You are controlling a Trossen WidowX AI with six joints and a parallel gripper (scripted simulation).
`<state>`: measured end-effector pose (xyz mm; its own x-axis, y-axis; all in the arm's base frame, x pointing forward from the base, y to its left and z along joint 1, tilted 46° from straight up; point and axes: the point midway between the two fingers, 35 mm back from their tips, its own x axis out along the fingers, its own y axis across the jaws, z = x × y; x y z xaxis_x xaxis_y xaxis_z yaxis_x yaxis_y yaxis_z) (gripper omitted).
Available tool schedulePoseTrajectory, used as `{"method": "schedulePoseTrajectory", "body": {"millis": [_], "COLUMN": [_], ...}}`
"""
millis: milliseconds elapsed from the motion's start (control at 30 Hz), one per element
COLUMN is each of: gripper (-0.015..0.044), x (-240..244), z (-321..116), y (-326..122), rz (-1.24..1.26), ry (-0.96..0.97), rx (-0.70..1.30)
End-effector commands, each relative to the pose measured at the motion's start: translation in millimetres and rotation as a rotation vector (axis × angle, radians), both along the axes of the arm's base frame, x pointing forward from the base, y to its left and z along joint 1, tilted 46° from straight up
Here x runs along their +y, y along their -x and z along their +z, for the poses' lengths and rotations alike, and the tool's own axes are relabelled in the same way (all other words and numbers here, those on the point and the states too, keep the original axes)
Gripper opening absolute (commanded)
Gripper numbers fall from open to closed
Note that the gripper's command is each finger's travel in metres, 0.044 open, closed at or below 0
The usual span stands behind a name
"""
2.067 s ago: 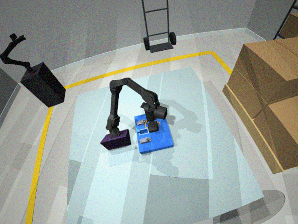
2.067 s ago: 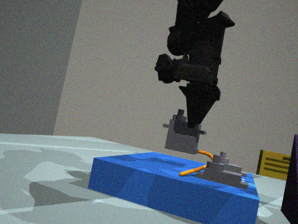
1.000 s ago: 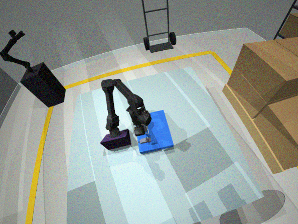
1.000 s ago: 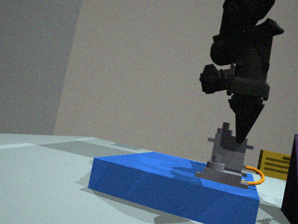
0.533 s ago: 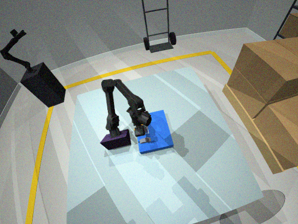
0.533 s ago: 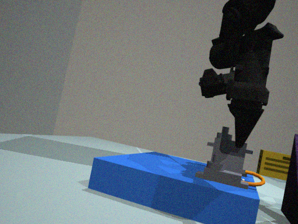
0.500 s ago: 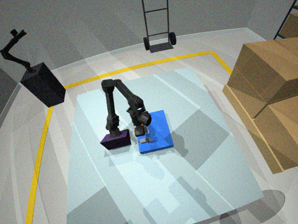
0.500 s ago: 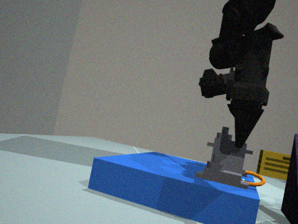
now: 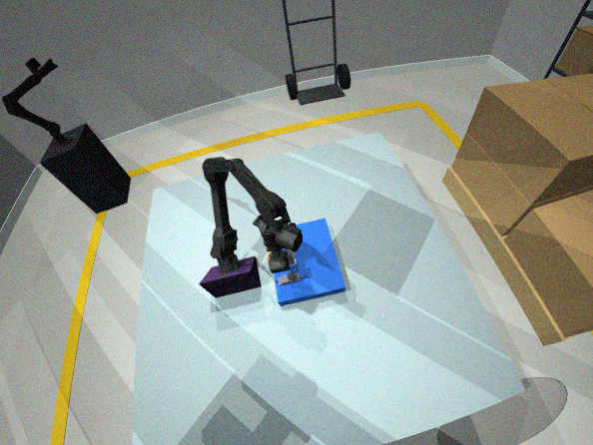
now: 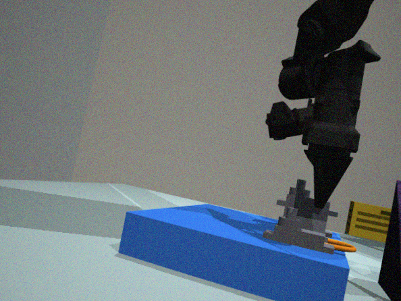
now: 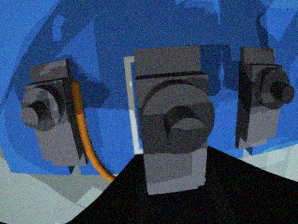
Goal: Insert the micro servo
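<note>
My gripper (image 9: pixel 281 268) (image 10: pixel 321 206) (image 11: pixel 173 158) is shut on the loose grey servo (image 10: pixel 301 199) (image 11: pixel 172 175), whose shaft points up. The servo's ears stand above the blue deck (image 9: pixel 319 249) (image 10: pixel 185 223) (image 11: pixel 111 132); its underside is hidden in the exterior view. In the wrist view it hangs between two seated servos, one at left (image 11: pixel 57 145) and one at right (image 11: pixel 257 117). A strip of the white pocket outline (image 11: pixel 133 125) shows along its left side; the rest is hidden. The orange cable (image 11: pixel 86 140) (image 10: pixel 348 248) curves beside the left seated servo and passes behind a finger.
A seated servo (image 9: pixel 289 279) (image 10: pixel 293 236) stands in front of the held one in the exterior view. The arm's purple base (image 9: pixel 230 279) is beside the deck. A second arm on a black box (image 9: pixel 90 170), a hand truck (image 9: pixel 319 94) and cardboard boxes (image 9: pixel 524 125) stand farther off.
</note>
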<state>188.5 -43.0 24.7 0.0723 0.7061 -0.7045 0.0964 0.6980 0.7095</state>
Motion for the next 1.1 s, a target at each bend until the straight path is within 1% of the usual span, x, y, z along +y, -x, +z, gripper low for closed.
{"method": "schedulePoseTrajectory", "body": {"millis": [0, 1067], "gripper": [0.0000, 0.0000], "x": [2.5, 24.6], "z": [-2.3, -23.8], "y": [-0.1, -2.5], "rz": [-0.008, -0.008], "ry": [-0.004, -0.005], "rx": [0.003, 0.002]}}
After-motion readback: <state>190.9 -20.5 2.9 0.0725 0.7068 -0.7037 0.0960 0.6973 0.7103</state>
